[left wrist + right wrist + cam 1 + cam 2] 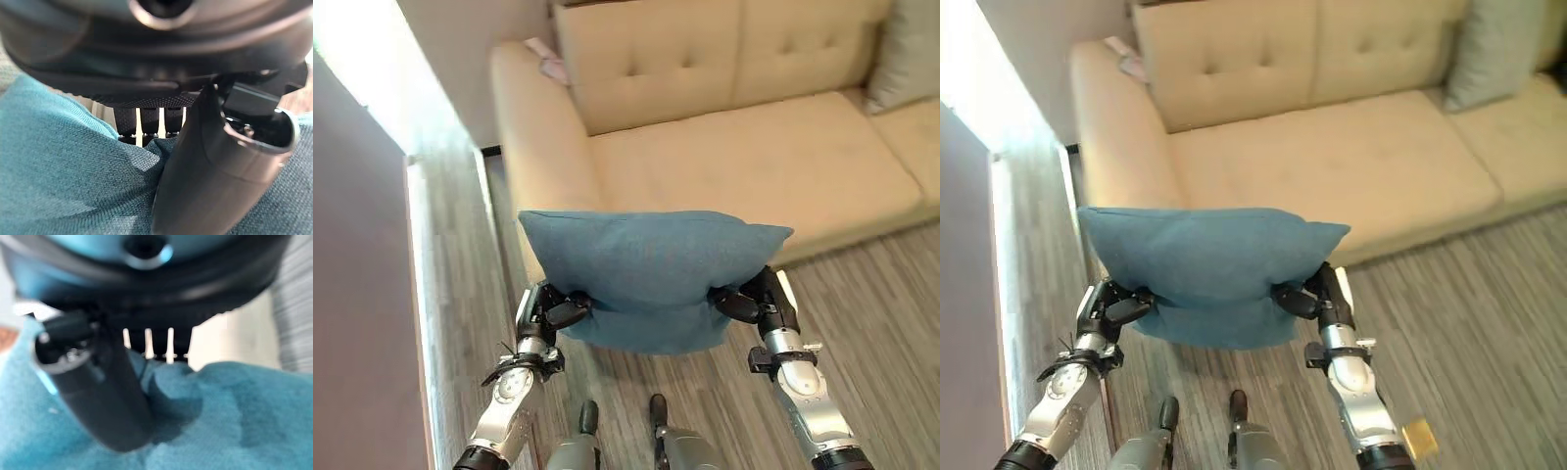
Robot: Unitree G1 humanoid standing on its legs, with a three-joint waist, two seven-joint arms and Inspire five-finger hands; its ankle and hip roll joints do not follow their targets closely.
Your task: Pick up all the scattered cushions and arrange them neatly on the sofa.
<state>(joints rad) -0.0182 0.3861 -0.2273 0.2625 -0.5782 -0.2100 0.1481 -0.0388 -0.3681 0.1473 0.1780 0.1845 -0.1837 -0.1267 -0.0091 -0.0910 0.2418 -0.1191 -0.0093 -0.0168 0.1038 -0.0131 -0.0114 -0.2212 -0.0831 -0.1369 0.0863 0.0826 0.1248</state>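
Note:
A teal-blue cushion hangs in the air in front of the beige sofa, held flat-on between both hands. My left hand pinches its left lower edge, thumb pressed into the cloth. My right hand pinches the right lower edge the same way, thumb on the fabric. A grey cushion leans against the sofa back at the far right. A small pink-and-white item lies on the sofa's left armrest.
The sofa's seat lies just beyond the cushion. Wood-grain floor runs in front of the sofa. A wall with a bright strip stands on the left, leaving a narrow floor gap beside the armrest.

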